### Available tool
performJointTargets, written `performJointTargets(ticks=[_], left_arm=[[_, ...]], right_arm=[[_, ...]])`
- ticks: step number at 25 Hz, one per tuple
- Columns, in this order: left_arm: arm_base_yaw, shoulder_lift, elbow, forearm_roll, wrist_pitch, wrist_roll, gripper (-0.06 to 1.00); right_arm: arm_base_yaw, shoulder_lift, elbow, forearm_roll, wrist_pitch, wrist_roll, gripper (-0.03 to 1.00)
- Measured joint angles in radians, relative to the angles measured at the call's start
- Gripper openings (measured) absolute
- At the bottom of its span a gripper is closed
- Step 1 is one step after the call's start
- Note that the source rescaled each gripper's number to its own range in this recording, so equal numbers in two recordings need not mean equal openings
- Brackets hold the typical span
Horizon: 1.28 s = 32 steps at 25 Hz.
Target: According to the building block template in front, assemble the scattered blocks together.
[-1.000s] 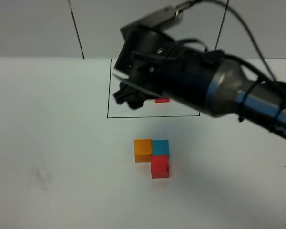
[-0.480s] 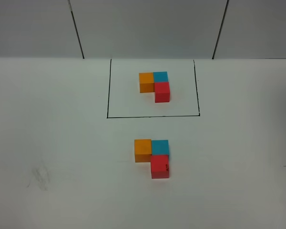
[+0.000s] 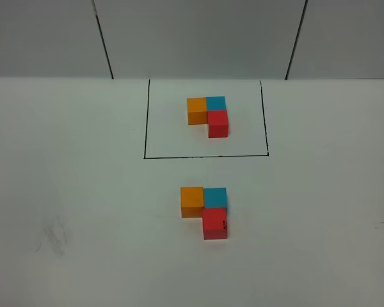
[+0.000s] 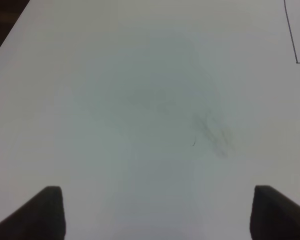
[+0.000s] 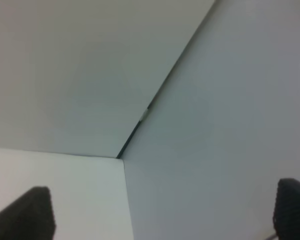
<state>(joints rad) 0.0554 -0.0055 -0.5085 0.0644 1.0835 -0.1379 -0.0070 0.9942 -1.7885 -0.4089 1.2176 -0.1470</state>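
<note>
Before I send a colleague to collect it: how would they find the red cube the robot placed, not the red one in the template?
Start at the black drawn rectangle at the back of the white table; the building block template sits inside it. Come toward the camera to the unframed L of cubes. The red cube is its nearest cube, below the light blue cube, and alone bears a small black mark.

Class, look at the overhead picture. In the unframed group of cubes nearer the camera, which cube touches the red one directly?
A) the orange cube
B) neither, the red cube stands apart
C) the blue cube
C: the red cube sits directly against the near side of the blue cube, while the orange cube sits beside the blue one, meeting red only at a corner.
</note>
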Motion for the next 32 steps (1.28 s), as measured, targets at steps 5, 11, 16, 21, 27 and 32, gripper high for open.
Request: performJointTargets(ticks=[5, 11, 16, 21, 27, 32], left_arm=[[0.000, 0.000, 0.000, 0.000, 0.000, 0.000, 0.64], [0.000, 0.000, 0.000, 0.000, 0.000, 0.000, 0.64], [0.000, 0.000, 0.000, 0.000, 0.000, 0.000, 0.64], [0.000, 0.000, 0.000, 0.000, 0.000, 0.000, 0.64], [0.000, 0.000, 0.000, 0.000, 0.000, 0.000, 0.64], [0.000, 0.000, 0.000, 0.000, 0.000, 0.000, 0.64]], right_arm=[[0.000, -0.324, 0.313, 0.019, 0.003, 0.006, 0.84], [0.024, -0.669, 0.669, 0.142, -0.101, 0.006, 0.84], [0.121, -0.872, 0.883, 0.225, -0.137, 0.048, 0.82], [0.141, -0.975, 1.034, 0.258, -0.090, 0.132, 0.79], [0.159, -0.982, 1.185, 0.346, -0.121, 0.127, 0.79], [0.159, -0.982, 1.282, 0.353, -0.141, 0.127, 0.79]])
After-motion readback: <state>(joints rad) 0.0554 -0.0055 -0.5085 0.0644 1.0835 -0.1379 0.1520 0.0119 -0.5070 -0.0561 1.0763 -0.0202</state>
